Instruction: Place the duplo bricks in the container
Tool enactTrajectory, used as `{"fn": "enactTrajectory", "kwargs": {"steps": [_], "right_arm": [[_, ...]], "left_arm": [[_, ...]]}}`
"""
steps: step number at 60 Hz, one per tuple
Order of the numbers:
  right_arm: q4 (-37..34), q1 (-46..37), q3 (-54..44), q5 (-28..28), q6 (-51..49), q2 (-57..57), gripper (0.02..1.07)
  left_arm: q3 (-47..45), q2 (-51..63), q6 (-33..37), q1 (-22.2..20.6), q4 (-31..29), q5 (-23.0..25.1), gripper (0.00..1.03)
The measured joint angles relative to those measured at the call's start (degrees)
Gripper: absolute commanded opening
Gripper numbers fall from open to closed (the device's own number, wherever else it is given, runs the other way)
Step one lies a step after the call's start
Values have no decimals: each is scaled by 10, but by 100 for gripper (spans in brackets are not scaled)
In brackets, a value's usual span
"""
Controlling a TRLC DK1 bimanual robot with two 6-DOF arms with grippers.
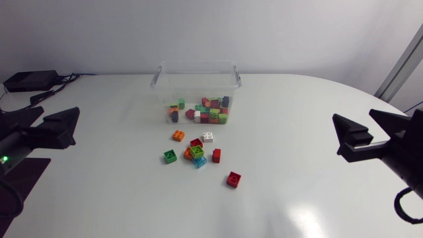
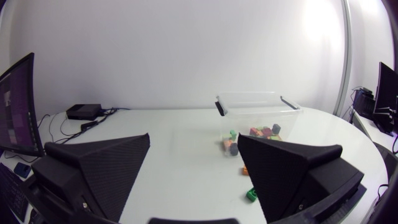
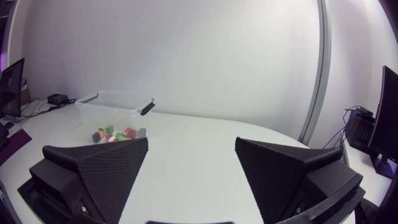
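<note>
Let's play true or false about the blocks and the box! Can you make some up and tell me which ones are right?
1. The container has bricks in it. True.
2. Every brick is in the container. False: several lie on the table in front of it, like the lone red brick.
3. The left gripper holds a brick. False: it is open and empty.
4. The right gripper is open. True.
5. The white brick lies outside the container. True.
</note>
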Motion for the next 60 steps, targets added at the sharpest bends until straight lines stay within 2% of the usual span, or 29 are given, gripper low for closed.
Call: {"fn": "enactTrajectory", "kwargs": {"steps": [14,27,35,40,44,47,55,60], "right_arm": [[-69,14,97,-9,0,146,103],[-162,24,172,-11,-3,246,103],[-213,41,216,-18,-29,319,103],[-216,39,228,-75,-44,344,102],[-226,36,241,-91,-58,359,102],[-235,36,251,-90,-74,369,102],[-315,55,308,-66,-148,420,102],[-331,77,316,-31,-184,439,102]], "left_arm": [[133,182,7,-47,-109,0,96],[218,325,42,-76,-177,0,96],[262,424,108,-113,-199,0,96],[283,474,145,-127,-202,0,96],[301,507,181,-133,-210,0,96],[313,529,208,-138,-226,0,96],[333,583,282,-160,-251,26,96],[349,615,315,-169,-268,40,96]]}}
